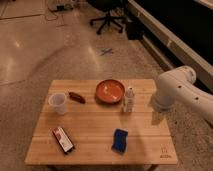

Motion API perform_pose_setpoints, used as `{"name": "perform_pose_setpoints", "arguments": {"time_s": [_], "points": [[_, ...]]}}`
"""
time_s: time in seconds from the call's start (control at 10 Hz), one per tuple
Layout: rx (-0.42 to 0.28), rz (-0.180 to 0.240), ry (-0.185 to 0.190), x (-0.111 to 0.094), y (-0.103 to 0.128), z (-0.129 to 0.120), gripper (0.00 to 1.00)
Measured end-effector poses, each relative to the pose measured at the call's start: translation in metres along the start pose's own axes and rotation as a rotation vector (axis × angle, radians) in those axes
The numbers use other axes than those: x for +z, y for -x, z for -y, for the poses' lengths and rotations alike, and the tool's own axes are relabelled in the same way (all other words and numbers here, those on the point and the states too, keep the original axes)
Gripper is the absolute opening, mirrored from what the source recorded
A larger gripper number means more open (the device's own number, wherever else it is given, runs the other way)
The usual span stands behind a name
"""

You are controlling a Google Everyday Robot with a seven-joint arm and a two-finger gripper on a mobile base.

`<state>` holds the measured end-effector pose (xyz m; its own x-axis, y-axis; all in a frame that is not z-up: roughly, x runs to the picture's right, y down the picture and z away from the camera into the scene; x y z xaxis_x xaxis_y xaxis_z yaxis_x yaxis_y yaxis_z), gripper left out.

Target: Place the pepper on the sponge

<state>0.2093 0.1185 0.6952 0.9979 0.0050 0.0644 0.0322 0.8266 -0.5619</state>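
1. Pepper (76, 97): small, dark red, tapering. It lies flat on the wooden table (95, 125) in the upper-left part of the tabletop, angled slightly, just right of a translucent plastic cup (58, 103) and close to it. I cannot tell whether the two touch.
2. Sponge (119, 140): bright blue block in the lower-middle of the tabletop, near the front edge. Nothing rests on it. It is well apart from the pepper, which sits diagonally up and left of it.
3. Orange-red bowl (110, 91): upper-centre of the table, to the right of the pepper, with a pale smear or reflection inside.
4. Small pale bottle (129, 100): stands upright just beside the bowl's right rim. It is possibly a shaker, but the view is too soft to be sure.
5. Flat, mostly white packet with a red patch and black edges (63, 139): lower left of the table, lying at a diagonal, level with the sponge and well to its left.
6. Robot arm (175, 90): a bulky white joint at the right of the frame, over the table's right edge. Its link runs off toward the lower right.
7. Gripper: cannot be made out in the frame, so open or closed cannot be told. Nothing is held over the table.
8. Background: a black office chair (107, 20) at the top centre and a blue cross mark (106, 51) on the speckled floor beyond the table.
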Motion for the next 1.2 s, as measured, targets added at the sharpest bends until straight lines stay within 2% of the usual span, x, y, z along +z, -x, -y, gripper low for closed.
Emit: {"name": "perform_pose_setpoints", "arguments": {"time_s": [0.4, 0.7, 1.0, 1.2], "points": [[-0.097, 0.021, -0.005, 0.018, 0.077, 0.022, 0.65], [-0.110, 0.034, -0.012, 0.037, 0.117, 0.042, 0.65], [-0.112, 0.044, -0.021, 0.067, 0.161, 0.066, 0.65], [-0.125, 0.073, -0.026, 0.082, 0.190, 0.077, 0.65]]}}
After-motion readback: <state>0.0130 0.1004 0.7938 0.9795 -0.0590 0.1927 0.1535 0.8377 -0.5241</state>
